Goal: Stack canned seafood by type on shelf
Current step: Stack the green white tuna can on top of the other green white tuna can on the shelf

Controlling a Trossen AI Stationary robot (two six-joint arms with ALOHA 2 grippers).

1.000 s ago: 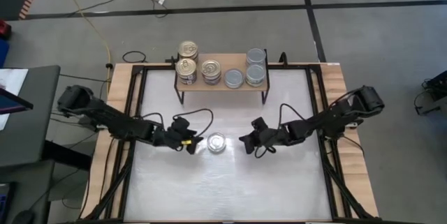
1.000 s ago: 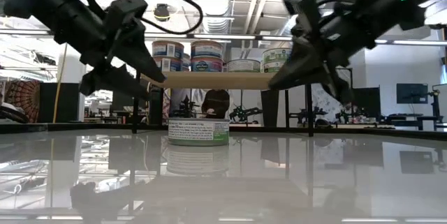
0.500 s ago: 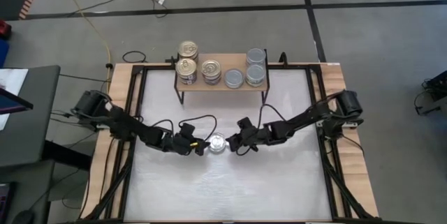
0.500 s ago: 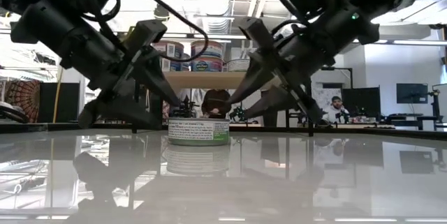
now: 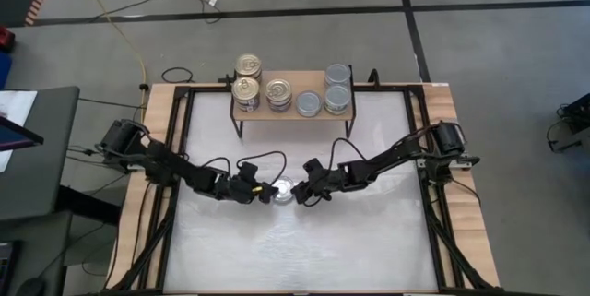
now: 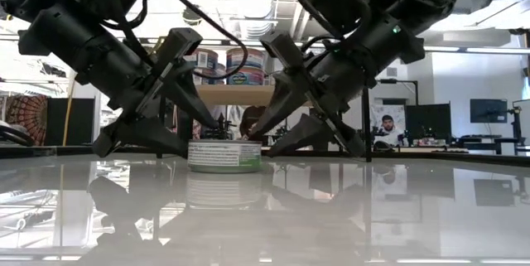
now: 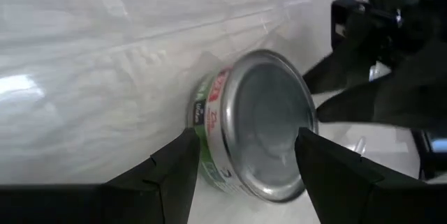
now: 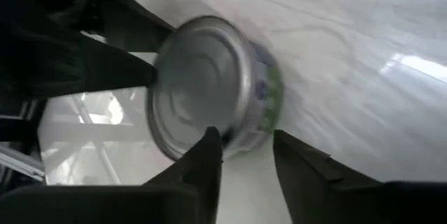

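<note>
A short round tin (image 5: pixel 283 190) with a plain silver lid and a green-and-white label stands upright on the white tabletop, near its middle. My left gripper (image 5: pixel 265 192) is open at the tin's left, with a finger on either side of the tin (image 7: pixel 258 133). My right gripper (image 5: pixel 300 192) is open at the tin's right, its fingers at the tin's rim (image 8: pixel 202 88). Behind, the light-wood shelf (image 5: pixel 295 76) carries gold-lidded tins (image 5: pixel 245 88) on its left part and silver-lidded tins (image 5: pixel 337 99) on its right part. My left gripper slants down from the table's left and its fingers (image 7: pixel 178 165) flank the tin's wall; I cannot tell whether they touch it. My right gripper slants down from the table's right. One fingertip (image 8: pixel 213 139) lies against the lid's rim (image 8: pixel 227 130) on the tin's right side, the other finger stands beside the wall. The tin stays flat on the table.
The shelf stands on thin black legs (image 6: pixel 365 129) at the table's far side, well behind the tin. A wooden frame (image 5: pixel 157 139) borders the tabletop. White tabletop (image 5: pixel 304 250) lies bare toward the near edge. A person (image 6: pixel 383 127) sits in the room beyond.
Both grippers have come down and inward toward the tin, the left from the table's left, the right from the table's right. The right gripper kept moving left and reached the tin. The tin has slid a little toward the table's left, staying upright.
</note>
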